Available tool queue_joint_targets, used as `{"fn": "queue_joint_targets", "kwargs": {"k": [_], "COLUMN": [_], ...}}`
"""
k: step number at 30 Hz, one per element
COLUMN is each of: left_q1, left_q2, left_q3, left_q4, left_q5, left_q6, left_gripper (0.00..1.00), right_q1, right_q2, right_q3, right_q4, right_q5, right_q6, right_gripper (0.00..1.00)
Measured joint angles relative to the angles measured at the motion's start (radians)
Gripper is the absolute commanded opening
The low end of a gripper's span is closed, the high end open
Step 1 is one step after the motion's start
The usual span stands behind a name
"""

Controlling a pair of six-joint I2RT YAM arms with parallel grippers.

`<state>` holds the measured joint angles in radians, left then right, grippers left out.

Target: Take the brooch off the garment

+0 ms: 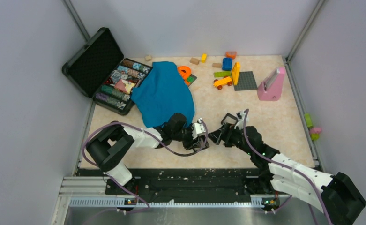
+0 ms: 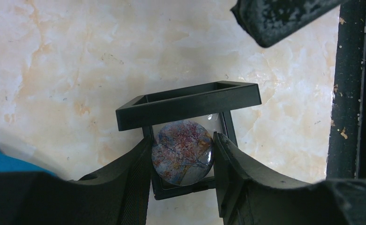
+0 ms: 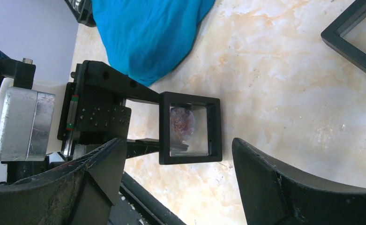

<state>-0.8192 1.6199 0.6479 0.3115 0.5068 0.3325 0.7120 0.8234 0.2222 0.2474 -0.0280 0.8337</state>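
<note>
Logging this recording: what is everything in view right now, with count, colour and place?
round pictured brooch: one, greyish-pink, pinched by the left gripper inside an open black square frame
second black square frame: one, on the table beside the right gripper
cloth garment: one, blue, left of centre
hard case: one, black, open, far left
ring-shaped toy: one, orange, at the garment's far right edge
wooden blocks: about three, tan, far edge
plastic bricks: several, mixed colours, far centre
baseplate: one, grey, right of the bricks
wedge-shaped object: one, pink, far right
left gripper: black, shut on the brooch
right gripper: black, open, facing the held frame
</note>
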Motion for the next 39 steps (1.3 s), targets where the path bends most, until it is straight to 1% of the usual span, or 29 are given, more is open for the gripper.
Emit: {"fn": "queue_joint_targets", "kwargs": {"k": [10, 12, 15, 21, 24, 27, 29, 34, 35, 39], "left_q1": [-0.004, -0.005, -0.006, -0.006, -0.006, -0.006, -0.006, -0.006, -0.006, 0.009], "left_q2": [0.005, -0.001, -0.024, -0.086, -0.159, -0.253, -0.311, -0.435, -0.447, -0.459], "left_q3": [0.006, 0.003, -0.009, -0.035, -0.06, -0.072, -0.09, -0.198, -0.221, -0.267], "left_q4": [0.001, 0.001, 0.002, 0.006, 0.008, 0.008, 0.034, 0.139, 0.162, 0.206], "left_q5": [0.001, 0.001, 0.001, 0.0, -0.013, -0.057, -0.09, -0.209, -0.241, -0.39], "left_q6": [0.007, 0.008, 0.007, 0.003, -0.008, -0.025, -0.038, -0.086, -0.099, -0.188], "left_gripper": [0.68, 0.76, 0.78, 0.8, 0.81, 0.81, 0.84, 0.97, 0.99, 0.99], "right_q1": [0.0, 0.0, 0.0, 0.0, 0.0, 0.0, 0.0, 0.0, 0.0, 0.0], "right_q2": [-0.01, -0.01, -0.009, 0.016, 0.045, 0.09, 0.125, 0.201, 0.204, 0.203], "right_q3": [0.0, 0.0, 0.0, 0.0, 0.001, 0.006, 0.017, 0.069, 0.077, 0.104], "right_q4": [-0.029, -0.032, -0.032, -0.032, -0.032, -0.028, -0.023, 0.003, 0.007, 0.005], "right_q5": [0.009, 0.01, 0.01, 0.008, 0.002, -0.022, -0.048, -0.114, -0.119, -0.12], "right_q6": [0.0, 0.0, 0.0, 0.0, -0.004, -0.018, -0.028, -0.052, -0.056, -0.076], "right_gripper": [0.84, 0.84, 0.83, 0.69, 0.58, 0.47, 0.41, 0.37, 0.35, 0.28]}}
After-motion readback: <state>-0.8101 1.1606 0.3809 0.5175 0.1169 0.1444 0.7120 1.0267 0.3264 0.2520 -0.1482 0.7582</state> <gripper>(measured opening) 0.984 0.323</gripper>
